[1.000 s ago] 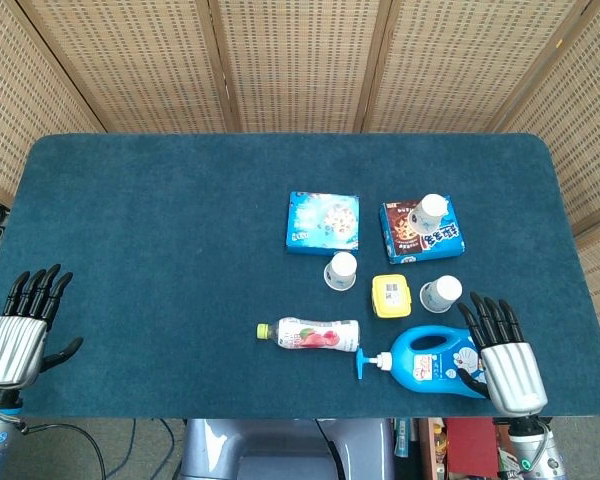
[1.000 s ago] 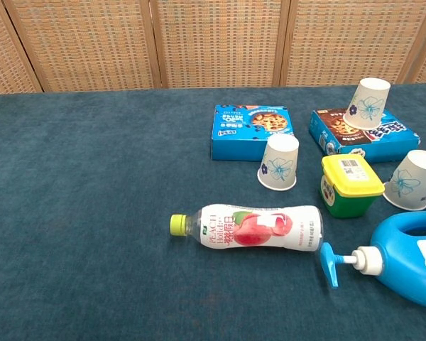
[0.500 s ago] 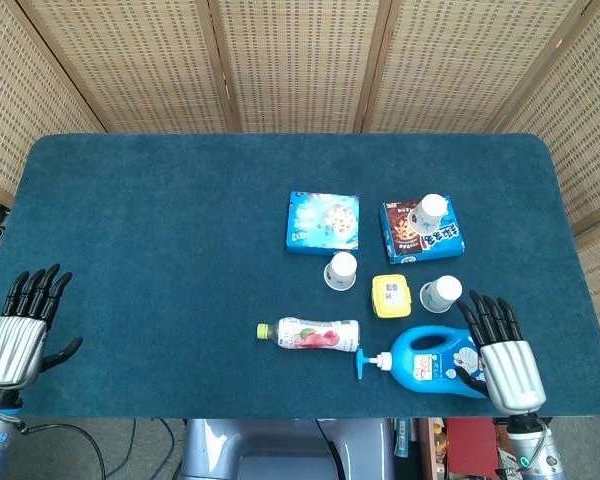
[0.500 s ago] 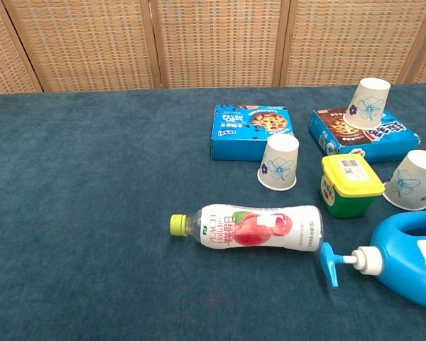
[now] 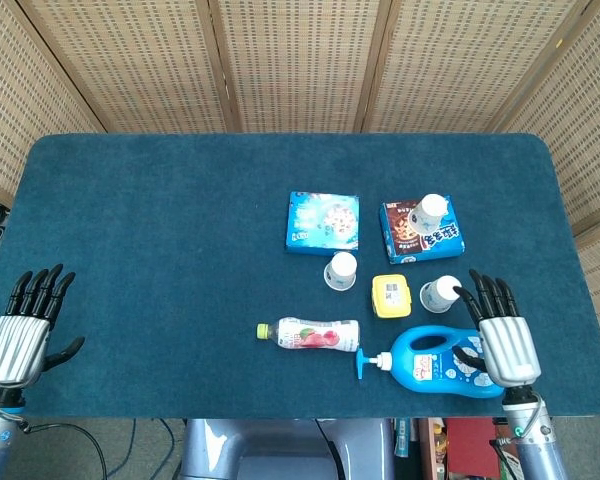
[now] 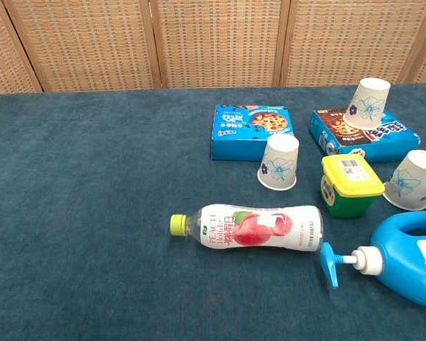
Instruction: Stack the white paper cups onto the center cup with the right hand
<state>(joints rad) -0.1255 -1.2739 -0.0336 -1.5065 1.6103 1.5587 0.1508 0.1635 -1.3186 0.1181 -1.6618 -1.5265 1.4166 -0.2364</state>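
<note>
Hovering with fingers spread and empty, my right hand (image 5: pixel 504 340) sits just beside the nearest upside-down white paper cup (image 5: pixel 441 293); the center white paper cup (image 5: pixel 341 270) stands apart, leftward. My left hand (image 5: pixel 20 330) rests open.

center cup (image 6: pixel 278 163): white, blue flower print, upside down on counter | rear cup (image 6: pixel 367 103): same print, inverted, tilted, apparently resting on a box top | right cup (image 6: pixel 412 180): same print, inverted, leaning, on counter near right edge
</note>
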